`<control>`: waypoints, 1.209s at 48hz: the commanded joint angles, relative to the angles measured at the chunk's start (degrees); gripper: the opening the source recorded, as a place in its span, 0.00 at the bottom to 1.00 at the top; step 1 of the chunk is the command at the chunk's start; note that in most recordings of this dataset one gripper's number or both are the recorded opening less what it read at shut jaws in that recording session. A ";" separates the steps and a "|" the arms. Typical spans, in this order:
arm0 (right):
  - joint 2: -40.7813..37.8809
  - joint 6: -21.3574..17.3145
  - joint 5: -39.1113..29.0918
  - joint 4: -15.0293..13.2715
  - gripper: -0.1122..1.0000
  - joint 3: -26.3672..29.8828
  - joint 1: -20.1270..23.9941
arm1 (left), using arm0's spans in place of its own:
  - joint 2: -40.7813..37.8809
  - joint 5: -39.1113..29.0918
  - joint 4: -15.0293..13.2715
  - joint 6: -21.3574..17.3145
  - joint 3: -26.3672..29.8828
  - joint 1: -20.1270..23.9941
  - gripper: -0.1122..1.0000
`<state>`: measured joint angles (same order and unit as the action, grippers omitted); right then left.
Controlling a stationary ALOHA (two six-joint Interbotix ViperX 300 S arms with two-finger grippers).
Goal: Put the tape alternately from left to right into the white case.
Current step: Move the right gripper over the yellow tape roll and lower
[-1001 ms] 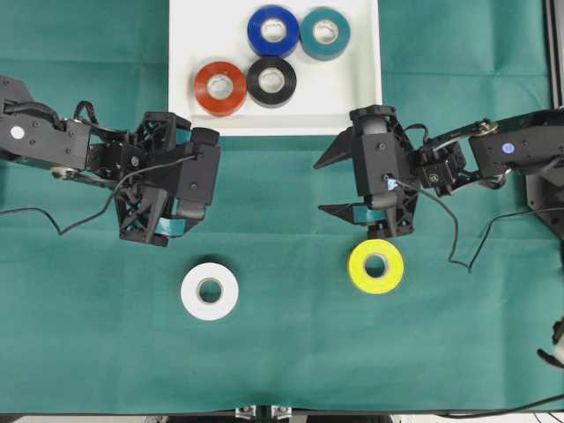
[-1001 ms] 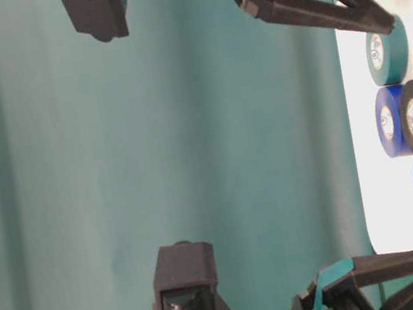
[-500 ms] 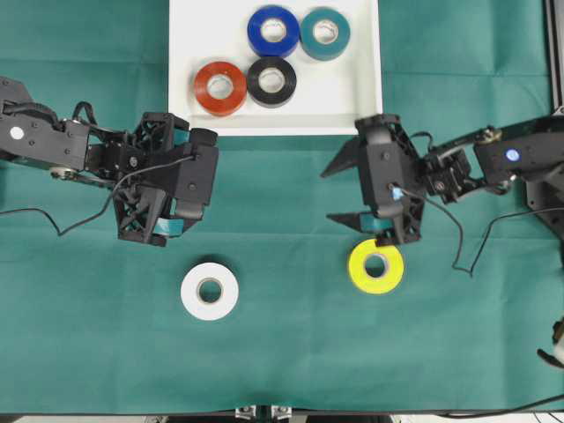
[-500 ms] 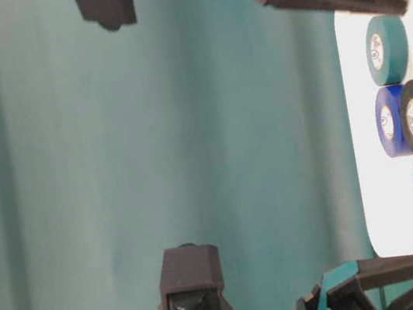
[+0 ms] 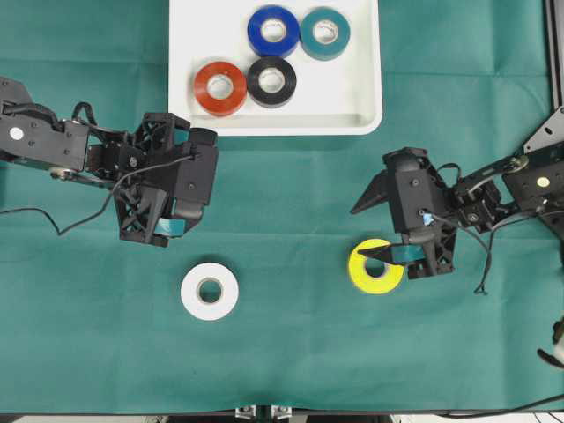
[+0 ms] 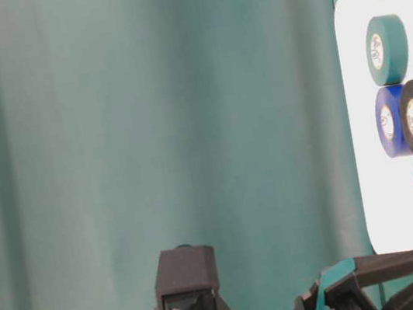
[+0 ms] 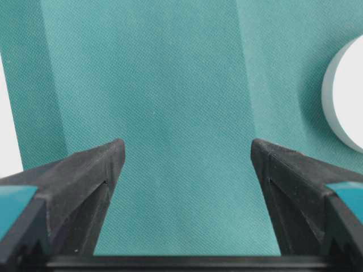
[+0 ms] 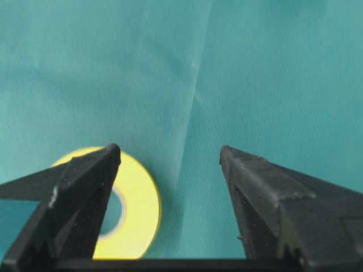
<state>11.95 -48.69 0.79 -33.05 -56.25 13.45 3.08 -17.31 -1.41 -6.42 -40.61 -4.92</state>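
The white case (image 5: 357, 106) lies at the back centre and holds red (image 5: 219, 87), black (image 5: 270, 81), blue (image 5: 272, 30) and teal (image 5: 324, 33) tape rolls. On the green cloth lie a white roll (image 5: 210, 291) and a yellow roll (image 5: 376, 266). My left gripper (image 5: 148, 181) hovers open between the case and the white roll, with only cloth between its fingers (image 7: 91, 170). My right gripper (image 5: 367, 229) is open; one finger (image 8: 85, 187) overlaps the yellow roll (image 8: 136, 204), the other stands over bare cloth.
In the table-level view the case (image 6: 363, 99) is at the right with its rolls. The white roll's edge (image 7: 346, 96) shows at the right of the left wrist view. A cable (image 5: 53, 220) trails on the cloth at the left.
My right gripper has swung right and toward the front, away from the case, bringing one finger over the yellow roll; it has left the table-level view. The left gripper has stayed put.
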 commanded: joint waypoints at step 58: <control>-9.84 -6.94 -0.18 0.18 0.60 1.41 2.37 | 0.97 0.44 -0.18 4.13 0.09 -0.18 0.75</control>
<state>1.67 -55.55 0.70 -32.87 -55.63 15.64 3.16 -17.23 -1.49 -2.37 -40.87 -5.01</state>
